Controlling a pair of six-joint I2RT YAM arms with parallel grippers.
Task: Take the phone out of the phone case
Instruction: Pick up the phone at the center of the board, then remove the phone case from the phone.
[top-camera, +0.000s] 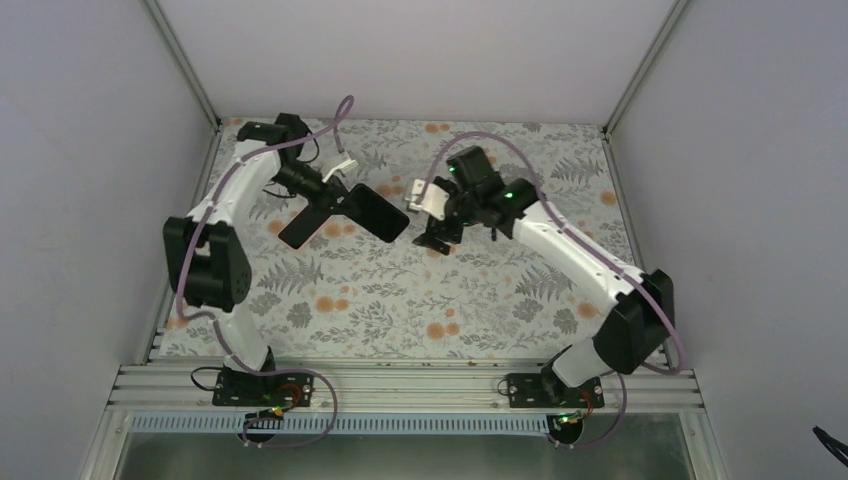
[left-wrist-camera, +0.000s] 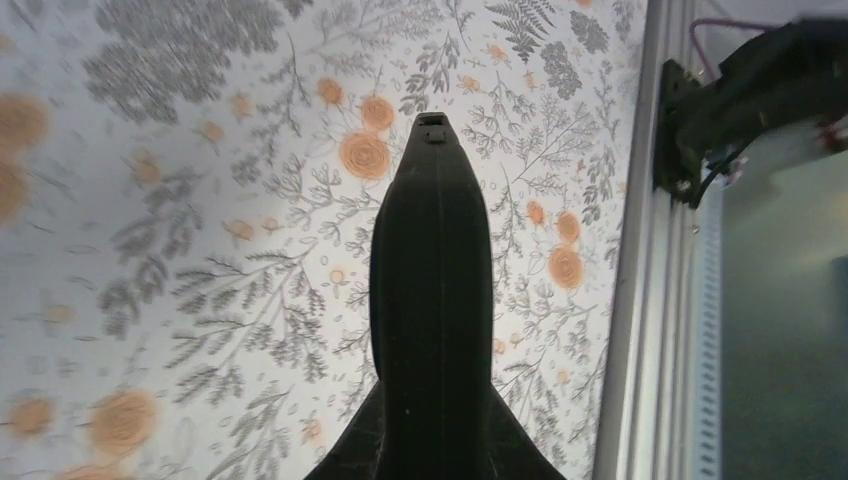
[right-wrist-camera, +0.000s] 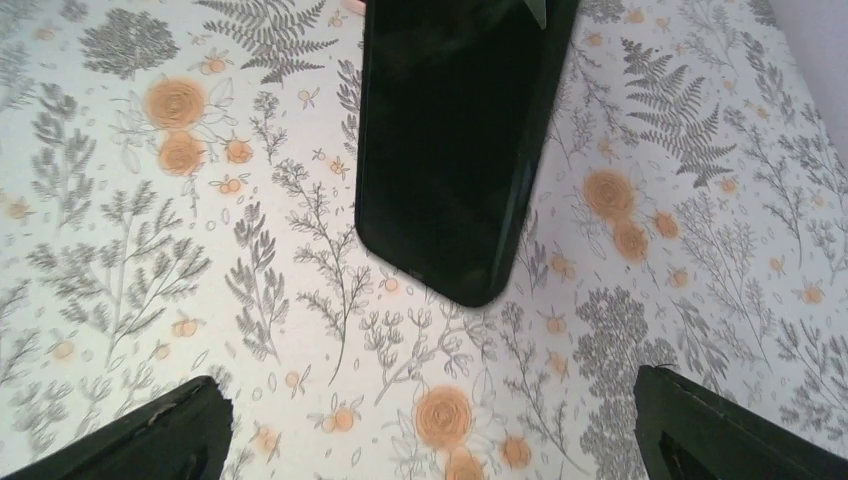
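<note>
The black phone (top-camera: 377, 212), a dark slab with a raised rim round its glossy face, hangs above the table mat. I cannot tell the case from the phone. My left gripper (top-camera: 343, 202) is shut on one end of it. In the left wrist view the phone (left-wrist-camera: 430, 270) shows edge-on, rising from between the shut fingers (left-wrist-camera: 355, 455) of that gripper (left-wrist-camera: 432, 445). My right gripper (top-camera: 432, 238) is open and empty just right of the phone's free end. In the right wrist view the phone (right-wrist-camera: 450, 150) lies ahead of that gripper (right-wrist-camera: 430, 430), clear of both fingertips (right-wrist-camera: 160, 435).
The floral mat (top-camera: 400, 300) covers the table inside white walls. A metal rail (top-camera: 400, 385) with both arm bases runs along the near edge and shows in the left wrist view (left-wrist-camera: 630, 330). A black flat piece (top-camera: 303, 227) lies on the mat, partly hidden beneath the left gripper.
</note>
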